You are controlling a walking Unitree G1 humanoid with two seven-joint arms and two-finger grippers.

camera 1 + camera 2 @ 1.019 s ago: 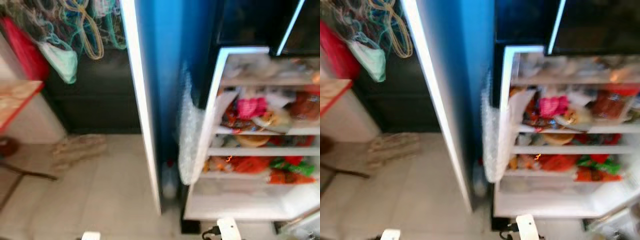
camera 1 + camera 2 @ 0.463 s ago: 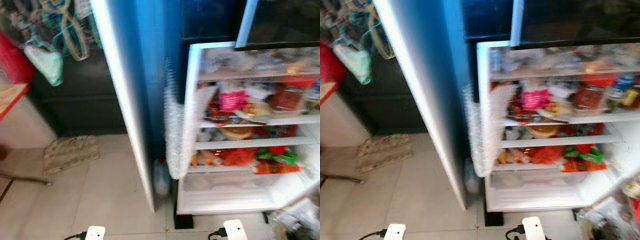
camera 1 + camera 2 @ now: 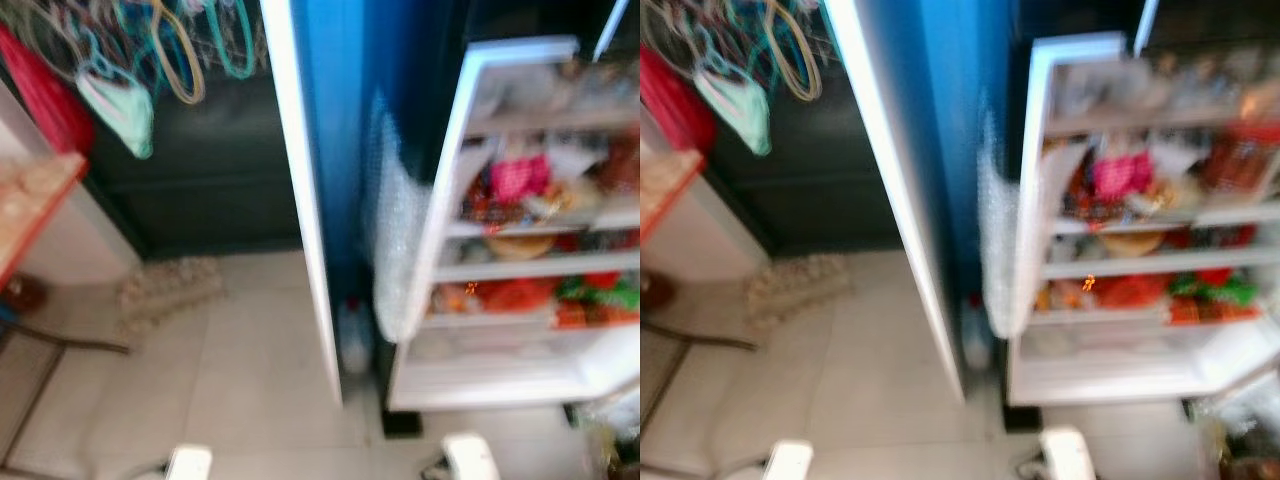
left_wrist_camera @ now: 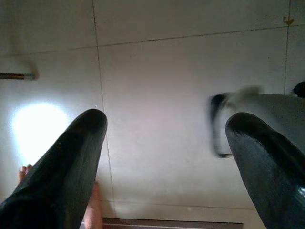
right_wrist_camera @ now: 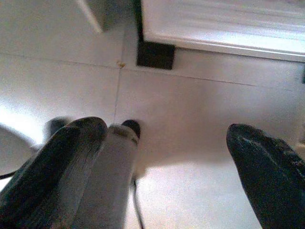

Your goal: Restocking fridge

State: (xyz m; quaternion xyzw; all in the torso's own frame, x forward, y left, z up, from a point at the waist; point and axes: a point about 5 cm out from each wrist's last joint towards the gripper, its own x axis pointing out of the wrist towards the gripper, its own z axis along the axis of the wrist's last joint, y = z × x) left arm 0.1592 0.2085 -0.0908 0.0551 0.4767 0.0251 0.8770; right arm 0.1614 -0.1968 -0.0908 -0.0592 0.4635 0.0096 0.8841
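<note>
Both head views are pretty smeary with motion blur, edges soft everywhere. The open fridge glows bright at the right, dark cabinet behind stays dim. Wrist views are sharper; a glare patch blows out the floor tiles at mid-left.

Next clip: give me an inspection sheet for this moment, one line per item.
Surface: pale tiled floor.
Job's things: fridge open, door swung wide, shelves packed with blurred food.
Clutter: bottle on the floor by the door; mat by the wall.
Grippers: left gripper and right gripper both open, empty, pointing at the floor.
Cables: one beside the right arm.
Surroundings: hangers, red-edged table.
</note>
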